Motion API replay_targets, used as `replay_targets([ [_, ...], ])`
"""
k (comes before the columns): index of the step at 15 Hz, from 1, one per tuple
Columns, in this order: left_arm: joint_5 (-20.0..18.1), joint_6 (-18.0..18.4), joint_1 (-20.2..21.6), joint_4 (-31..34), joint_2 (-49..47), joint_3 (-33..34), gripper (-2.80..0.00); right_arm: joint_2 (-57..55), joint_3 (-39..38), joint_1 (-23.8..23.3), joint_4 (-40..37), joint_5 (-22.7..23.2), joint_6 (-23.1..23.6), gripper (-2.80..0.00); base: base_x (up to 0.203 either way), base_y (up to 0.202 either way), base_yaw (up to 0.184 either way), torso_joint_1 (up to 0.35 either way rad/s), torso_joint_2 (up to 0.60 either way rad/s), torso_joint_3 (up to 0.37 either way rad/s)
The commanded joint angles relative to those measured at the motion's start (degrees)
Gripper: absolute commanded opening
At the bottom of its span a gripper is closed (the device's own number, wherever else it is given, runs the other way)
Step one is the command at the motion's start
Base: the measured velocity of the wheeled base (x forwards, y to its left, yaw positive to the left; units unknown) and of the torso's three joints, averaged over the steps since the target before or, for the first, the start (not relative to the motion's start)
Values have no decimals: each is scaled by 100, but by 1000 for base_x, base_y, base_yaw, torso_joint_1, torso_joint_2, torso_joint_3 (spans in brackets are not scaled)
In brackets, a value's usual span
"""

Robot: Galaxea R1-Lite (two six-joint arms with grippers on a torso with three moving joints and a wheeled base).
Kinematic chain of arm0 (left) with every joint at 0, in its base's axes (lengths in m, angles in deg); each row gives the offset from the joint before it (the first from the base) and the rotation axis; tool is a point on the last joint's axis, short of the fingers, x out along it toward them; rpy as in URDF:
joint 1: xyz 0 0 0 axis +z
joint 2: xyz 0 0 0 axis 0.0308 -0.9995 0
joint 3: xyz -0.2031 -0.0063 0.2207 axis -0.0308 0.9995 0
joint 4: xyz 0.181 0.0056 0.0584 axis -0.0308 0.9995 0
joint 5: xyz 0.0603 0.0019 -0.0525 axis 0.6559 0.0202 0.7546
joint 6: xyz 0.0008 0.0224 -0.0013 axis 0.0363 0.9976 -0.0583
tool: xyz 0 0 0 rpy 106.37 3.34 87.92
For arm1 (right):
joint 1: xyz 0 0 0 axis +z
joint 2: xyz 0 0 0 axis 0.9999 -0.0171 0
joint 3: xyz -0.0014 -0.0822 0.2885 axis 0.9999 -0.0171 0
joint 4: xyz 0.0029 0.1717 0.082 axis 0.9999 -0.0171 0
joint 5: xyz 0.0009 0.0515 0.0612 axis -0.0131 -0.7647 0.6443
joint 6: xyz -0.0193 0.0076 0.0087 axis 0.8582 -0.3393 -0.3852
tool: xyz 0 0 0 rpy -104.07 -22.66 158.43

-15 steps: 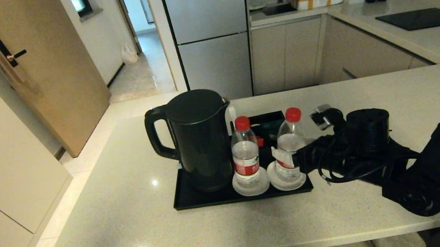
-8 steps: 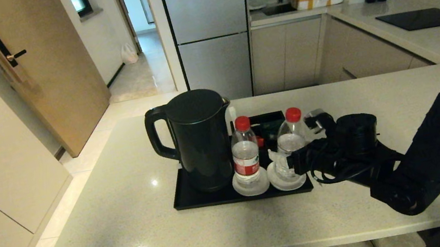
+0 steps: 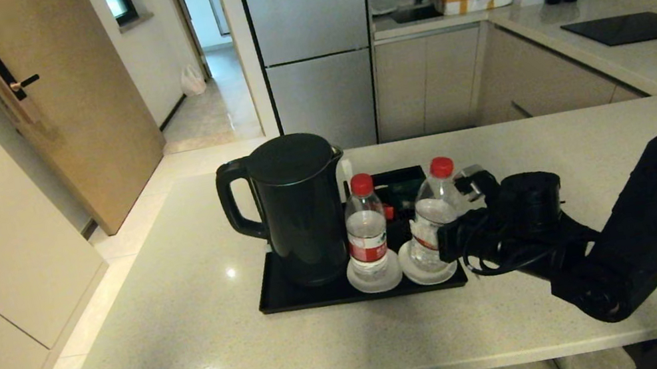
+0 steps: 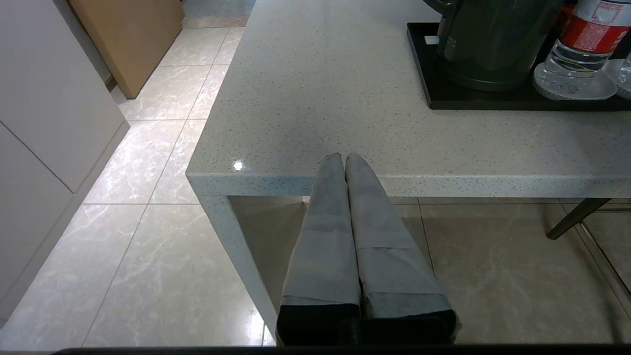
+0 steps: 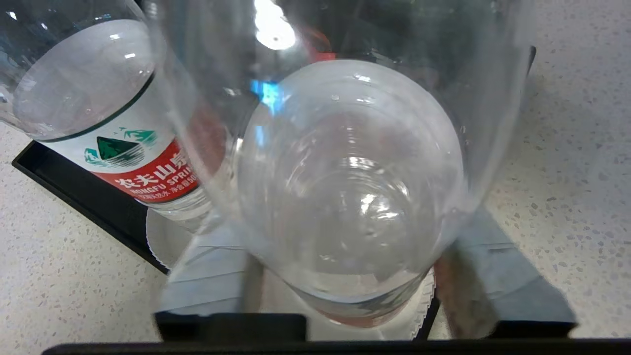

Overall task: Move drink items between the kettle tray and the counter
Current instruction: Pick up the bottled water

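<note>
Two clear water bottles with red caps stand on white coasters on the black kettle tray [image 3: 294,295], beside the black kettle [image 3: 299,210]. The left bottle [image 3: 366,232] is upright. The right bottle [image 3: 432,213] leans slightly, and my right gripper [image 3: 447,241] is shut on its lower body from the right. In the right wrist view this bottle [image 5: 345,187] fills the space between the grey fingers [image 5: 207,281], with the other bottle [image 5: 123,133] beside it. My left gripper [image 4: 343,157] is shut and parked just below the counter's [image 4: 320,98] near edge.
A small black box [image 3: 400,185] with sachets sits at the tray's back. The beige counter [image 3: 190,317] spreads left, right and in front of the tray. Behind are a paler worktop with a black hob [image 3: 632,27], cabinets and a doorway.
My right gripper moved left onto the right bottle and closed on it. The bottle now leans with its cap shifted right. The left arm has stayed still.
</note>
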Motion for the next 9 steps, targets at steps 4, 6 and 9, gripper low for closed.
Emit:
replay_targets([
  [4, 0, 3, 2, -2, -7, 0, -280, 374, -18, -32, -142, 2, -12, -280, 0, 0, 0, 0, 0, 0],
  [6, 0, 3, 2, -2, -7, 0, -280, 884, -15, -88, -624, 12, -20, -280, 0, 0, 0, 0, 0, 0],
  [9, 0, 3, 2, -2, -7, 0, -280, 1339, 2, -226, -1005, 17, -24, -280, 0, 0, 0, 0, 0, 0],
])
